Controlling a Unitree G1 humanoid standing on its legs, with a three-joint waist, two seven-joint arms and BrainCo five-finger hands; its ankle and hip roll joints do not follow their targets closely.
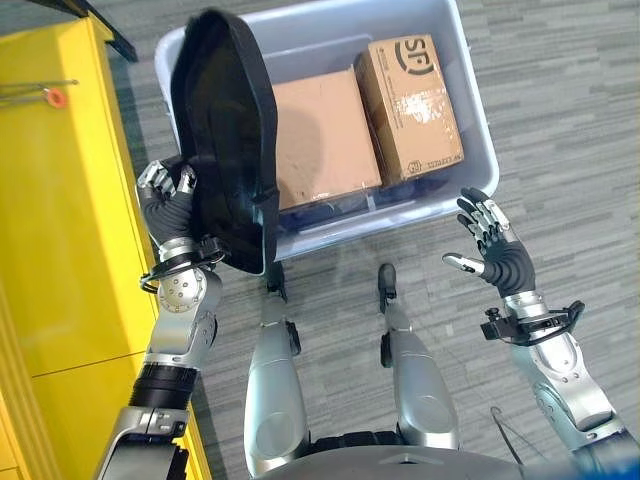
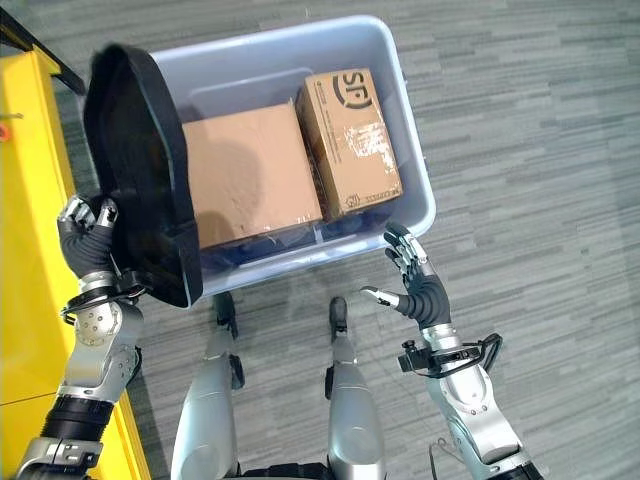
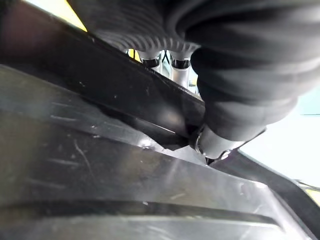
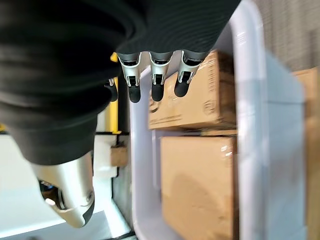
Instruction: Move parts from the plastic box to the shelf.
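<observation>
The left hand (image 1: pixel 170 190) has its fingers clamped on the edge of a large black part (image 1: pixel 225 130), held upright over the box's (image 1: pixel 470 150) left end, beside the yellow shelf (image 1: pixel 60 200). It looks stiff, bulky and light; a 1-hand edge hold may twist. The right hand (image 1: pixel 490 245) hovers with fingers apart. 2 cartons (image 1: pixel 370 110) remain.

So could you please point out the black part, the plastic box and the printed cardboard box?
black part (image 1: pixel 225 120), left eye view, its broad outer face.
plastic box (image 1: pixel 478 120), left eye view, its right rim.
printed cardboard box (image 2: pixel 350 135), right eye view, its top face.
</observation>
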